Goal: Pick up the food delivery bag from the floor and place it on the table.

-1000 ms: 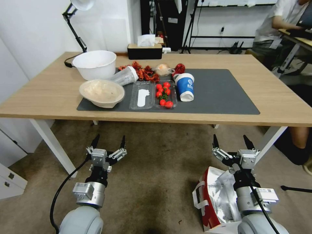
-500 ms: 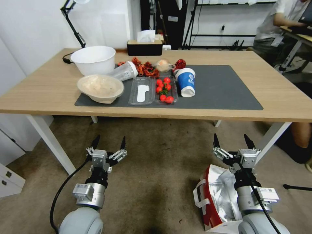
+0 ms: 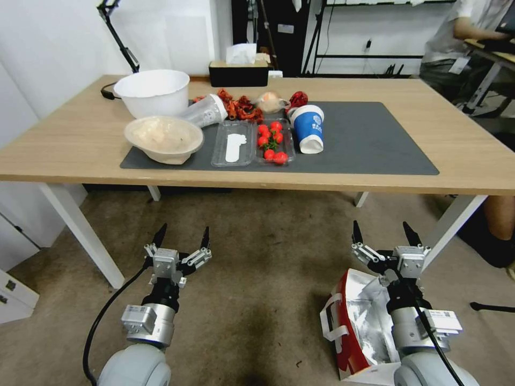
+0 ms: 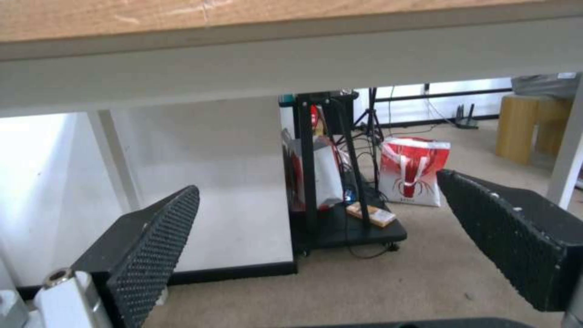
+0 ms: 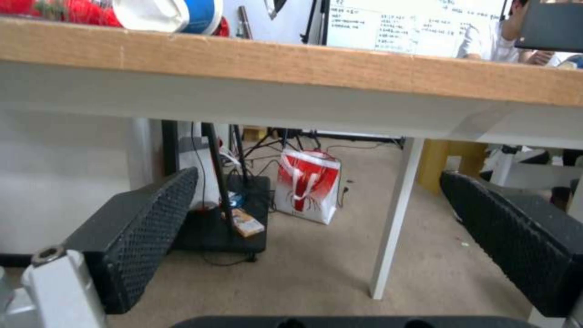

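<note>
Head camera has shifted over the last second: the long light-wood table with the dark grey mat (image 3: 80,150) sits higher and reads closer. Arms look unmoved in frame, so likely base or torso motion, no grasp begun. Boxy white-and-red foil-lined food delivery bag (image 3: 357,321) stands on the brownish-grey carpet floor (image 3: 257,257), directly under the right gripper (image 3: 383,236), fingers spread, not touching. Left gripper (image 3: 182,237) also spread, well apart from the bag.

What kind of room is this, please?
Probably an office or lab used for robot tests: a whiteboard, tripods and cables by the far wall, and a table staged with food.
</note>
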Tool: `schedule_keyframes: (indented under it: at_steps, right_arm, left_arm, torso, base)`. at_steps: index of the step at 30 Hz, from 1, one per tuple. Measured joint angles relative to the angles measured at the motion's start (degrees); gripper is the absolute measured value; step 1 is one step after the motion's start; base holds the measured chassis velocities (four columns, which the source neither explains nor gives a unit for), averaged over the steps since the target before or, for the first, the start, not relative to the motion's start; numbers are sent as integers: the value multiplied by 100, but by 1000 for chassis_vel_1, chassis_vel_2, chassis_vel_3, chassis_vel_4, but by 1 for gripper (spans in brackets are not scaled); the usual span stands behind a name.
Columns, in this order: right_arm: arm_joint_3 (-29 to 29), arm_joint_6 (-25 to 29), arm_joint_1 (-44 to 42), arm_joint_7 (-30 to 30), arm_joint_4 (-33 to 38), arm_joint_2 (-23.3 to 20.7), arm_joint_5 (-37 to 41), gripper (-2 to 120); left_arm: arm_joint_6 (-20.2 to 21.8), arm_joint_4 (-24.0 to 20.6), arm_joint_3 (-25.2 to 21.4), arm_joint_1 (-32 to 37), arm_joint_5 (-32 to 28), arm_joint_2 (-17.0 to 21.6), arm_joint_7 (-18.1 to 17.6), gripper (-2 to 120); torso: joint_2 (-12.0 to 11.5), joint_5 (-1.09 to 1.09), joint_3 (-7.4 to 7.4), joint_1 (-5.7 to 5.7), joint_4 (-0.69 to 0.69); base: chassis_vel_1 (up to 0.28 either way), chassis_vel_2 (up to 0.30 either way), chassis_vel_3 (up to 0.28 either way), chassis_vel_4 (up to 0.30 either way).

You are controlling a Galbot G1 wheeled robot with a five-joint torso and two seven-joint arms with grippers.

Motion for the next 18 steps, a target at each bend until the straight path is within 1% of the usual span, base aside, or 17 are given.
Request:
schedule_keyframes:
  at_steps: [5,7,16,18]
  right_arm:
    - [12,-2,10,4,10,-39,19,100]
    - [21,-8,23,8,24,-43,45,100]
    - [-6,-1,34,9,1,-37,51,100]
    - [-8,-4,47,7,24,-37,60,100]
  left_arm:
    - [-2,6,1,0,5,-9,0,98]
    - [-15,27,3,1,17,-10,-3,98]
    - [-15,19,2,-8,17,-14,-6,98]
    - [-8,16,0,-16,13,-15,-6,98]
  torso:
    - [-105,0,-69,-37,0]
    - [-187,-1,-122,-65,0]
    - [-360,0,-232,-128,0]
    - [-433,0,-279,-154,0]
  base:
    - [0,0,0,0]
    - [0,0,0,0]
    - [0,0,0,0]
    - [0,0,0,0]
